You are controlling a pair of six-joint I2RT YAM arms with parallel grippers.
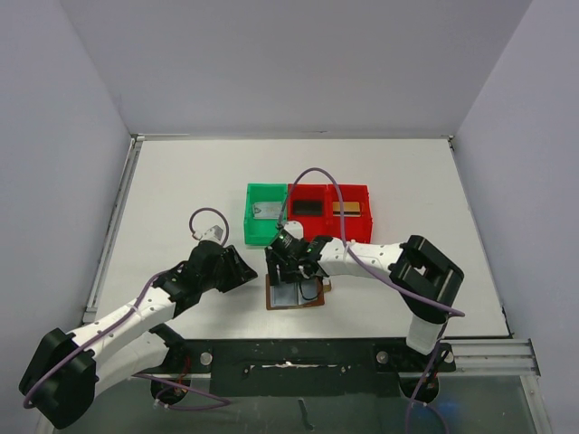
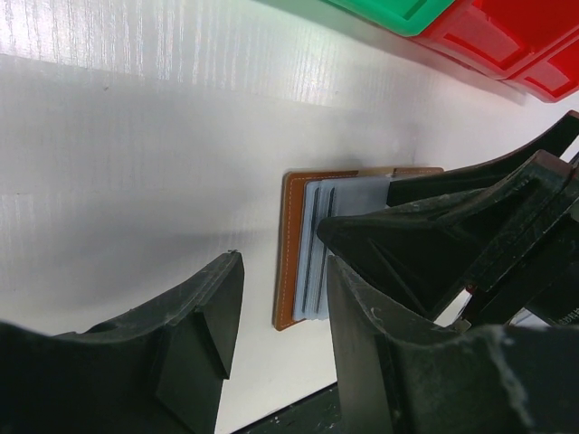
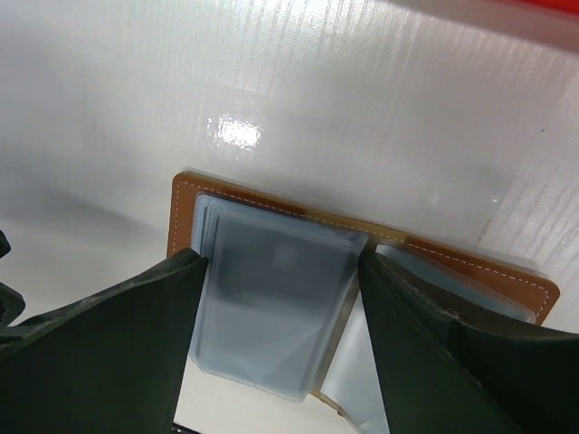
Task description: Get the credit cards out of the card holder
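Item 1, right gripper [image 3: 280, 271]: black fingers [image 3: 109, 344] directly over the card holder [image 2: 291, 244]. They are set against the two side edges of its top blue-grey sleeve [image 3: 271, 298] and hold it between them. Likely purpose: to steady or lift that sleeve so its contents can be worked free.

Item 2, card holder: brown leather, lying open and flat on the bench [image 1: 181, 181] under the right fingers. A darker rectangle shows through the top sleeve, probably a card not yet removed.

Item 3, left gripper [image 1: 244, 271]: just left of the card holder and low over the bench. Its fingers are apart with nothing between them and point at the holder's left edge. It seems placed to draw a card out sideways while the other arm holds the sleeve.

Item 4, credit cards [image 1: 309, 206]: three lie beyond the card holder. One silver-grey card is in the green bin [image 1: 267, 186]; one black and one gold are in the red bin [image 1: 330, 186]. The bins touch each other and stand close behind the card holder, which keeps each transfer short.

Item 5, progress as judged: three cards out, at least one left.
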